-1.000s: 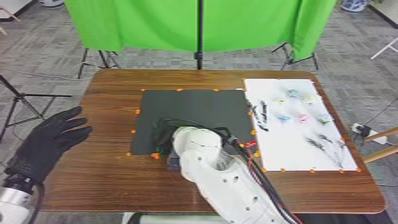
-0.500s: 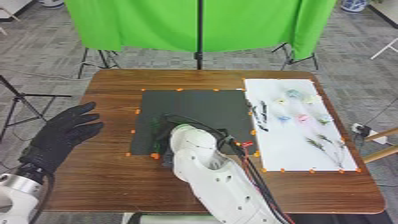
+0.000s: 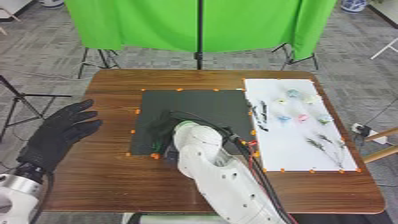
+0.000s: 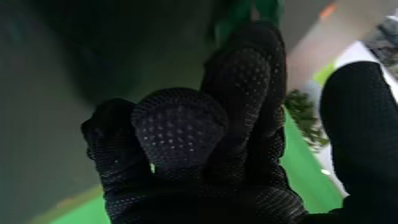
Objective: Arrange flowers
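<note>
In the head view, my right hand [image 3: 164,129] is over the left part of the dark mat [image 3: 191,102], a bit of green showing just below it. The right wrist view has this hand [image 4: 182,130] nearly closed, its thumb apart from loosely bent fingers. Behind the gap are dark green leaves [image 4: 305,117] and a bright green surface [image 4: 306,175]. My left hand [image 3: 60,131] is open over the table's left edge. On the white board [image 3: 275,137] lie a pink flower [image 3: 303,118], blue flowers [image 3: 284,119], pale blooms [image 3: 311,99] and leafy sprigs [image 3: 317,144].
Orange markers line the mat and board on the brown table [image 3: 115,100]. Dark slender pieces [image 3: 260,115] lie at the board's left side. Cables run along my right arm. A green cloth [image 3: 151,30] hangs on a stand behind the table.
My right arm has shifted slightly left over the mat. My left hand has moved slightly forward and right. The flowers on the board have stayed put.
</note>
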Action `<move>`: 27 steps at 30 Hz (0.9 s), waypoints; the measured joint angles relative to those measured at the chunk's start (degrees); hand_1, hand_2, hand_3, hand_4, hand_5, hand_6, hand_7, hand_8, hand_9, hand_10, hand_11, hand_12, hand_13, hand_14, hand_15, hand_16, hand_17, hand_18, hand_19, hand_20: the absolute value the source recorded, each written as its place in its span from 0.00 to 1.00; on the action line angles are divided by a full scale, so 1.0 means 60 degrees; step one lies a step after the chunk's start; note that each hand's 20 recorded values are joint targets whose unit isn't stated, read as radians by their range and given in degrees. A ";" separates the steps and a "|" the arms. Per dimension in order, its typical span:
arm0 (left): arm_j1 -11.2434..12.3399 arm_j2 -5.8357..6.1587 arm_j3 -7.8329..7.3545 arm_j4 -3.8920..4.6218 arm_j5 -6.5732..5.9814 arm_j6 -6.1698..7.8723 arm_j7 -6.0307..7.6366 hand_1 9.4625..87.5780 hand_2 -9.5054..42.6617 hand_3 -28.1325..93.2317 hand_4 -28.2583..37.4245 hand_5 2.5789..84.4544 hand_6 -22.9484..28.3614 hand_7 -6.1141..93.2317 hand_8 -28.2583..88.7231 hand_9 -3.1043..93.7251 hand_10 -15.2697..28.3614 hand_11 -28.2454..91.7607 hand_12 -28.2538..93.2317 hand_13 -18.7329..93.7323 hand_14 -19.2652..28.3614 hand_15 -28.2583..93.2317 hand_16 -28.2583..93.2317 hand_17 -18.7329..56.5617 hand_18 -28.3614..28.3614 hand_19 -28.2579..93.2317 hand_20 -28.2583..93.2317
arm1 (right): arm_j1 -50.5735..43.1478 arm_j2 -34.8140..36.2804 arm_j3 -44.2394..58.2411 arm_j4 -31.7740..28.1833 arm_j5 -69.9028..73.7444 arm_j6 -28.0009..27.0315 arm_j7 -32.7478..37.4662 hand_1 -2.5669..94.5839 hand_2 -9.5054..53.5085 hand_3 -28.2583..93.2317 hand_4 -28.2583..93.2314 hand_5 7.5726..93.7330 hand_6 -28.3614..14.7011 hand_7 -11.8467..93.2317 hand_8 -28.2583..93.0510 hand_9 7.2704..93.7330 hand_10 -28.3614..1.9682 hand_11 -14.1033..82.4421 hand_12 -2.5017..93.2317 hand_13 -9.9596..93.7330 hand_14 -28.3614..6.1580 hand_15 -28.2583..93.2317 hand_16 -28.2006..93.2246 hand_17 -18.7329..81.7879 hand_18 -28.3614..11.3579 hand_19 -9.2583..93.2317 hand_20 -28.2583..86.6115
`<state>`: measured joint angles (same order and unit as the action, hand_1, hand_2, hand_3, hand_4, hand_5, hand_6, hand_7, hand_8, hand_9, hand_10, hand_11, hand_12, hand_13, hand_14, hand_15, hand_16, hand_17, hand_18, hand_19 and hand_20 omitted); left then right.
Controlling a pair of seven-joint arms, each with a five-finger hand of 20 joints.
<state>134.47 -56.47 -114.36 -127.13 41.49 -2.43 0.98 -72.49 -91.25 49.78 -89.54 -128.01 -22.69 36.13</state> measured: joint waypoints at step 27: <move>0.1120 -0.0780 -0.0506 -0.0312 0.0192 0.0236 0.0742 0.23 0.12 0.82 0.10 0.37 0.48 0.35 0.12 0.33 0.63 0.50 0.35 0.39 0.71 0.59 0.23 0.19 0.90 0.64 0.31 | -0.4662 0.8287 0.8405 -0.4360 0.1047 -0.3096 -0.0083 0.20 0.00 0.77 0.00 0.62 0.53 0.48 0.09 0.67 0.44 0.68 0.38 0.70 0.48 0.82 0.42 0.51 0.18 0.97 0.56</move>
<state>141.19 -61.15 -117.40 -129.00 42.64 -1.01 5.43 -100.46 -41.53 100.21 -115.70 -121.73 -41.27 35.64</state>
